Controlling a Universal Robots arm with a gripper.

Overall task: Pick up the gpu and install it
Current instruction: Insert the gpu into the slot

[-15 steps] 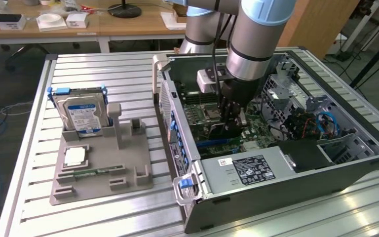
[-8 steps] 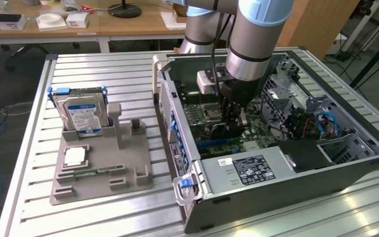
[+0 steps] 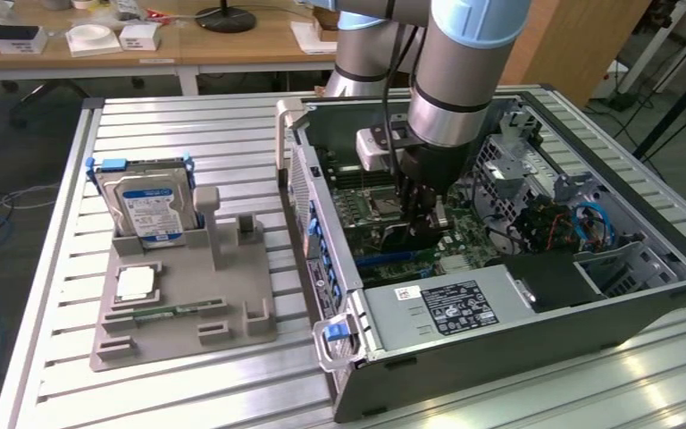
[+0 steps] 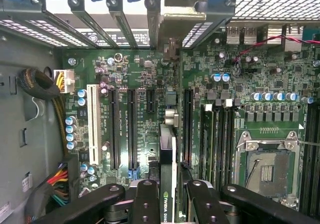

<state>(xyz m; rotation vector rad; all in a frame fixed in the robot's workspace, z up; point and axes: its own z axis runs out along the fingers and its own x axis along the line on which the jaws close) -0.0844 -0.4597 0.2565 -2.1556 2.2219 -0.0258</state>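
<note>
The gpu [image 4: 167,154] is a thin black card, seen edge-on in the wrist view, with its silver bracket [image 4: 172,22] toward the case's rear slot openings. My gripper [image 4: 170,201] is shut on it, one black finger [image 4: 145,199] on each flat side. In the exterior view the gripper [image 3: 421,210] reaches down into the open computer case [image 3: 498,349] and holds the gpu [image 3: 421,239] upright just over the green motherboard [image 3: 361,201]. The card stands among the long black expansion slots [image 4: 132,129]. Whether its edge touches a slot I cannot tell.
A grey holder [image 3: 188,335] lies on the slatted table at the exterior view's left. It carries a blue-labelled hard drive [image 3: 146,206] and a slim green memory stick [image 3: 176,311]. Inside the case are the power supply [image 3: 450,304], the processor socket [image 4: 267,171] and cable bundles [image 4: 55,181].
</note>
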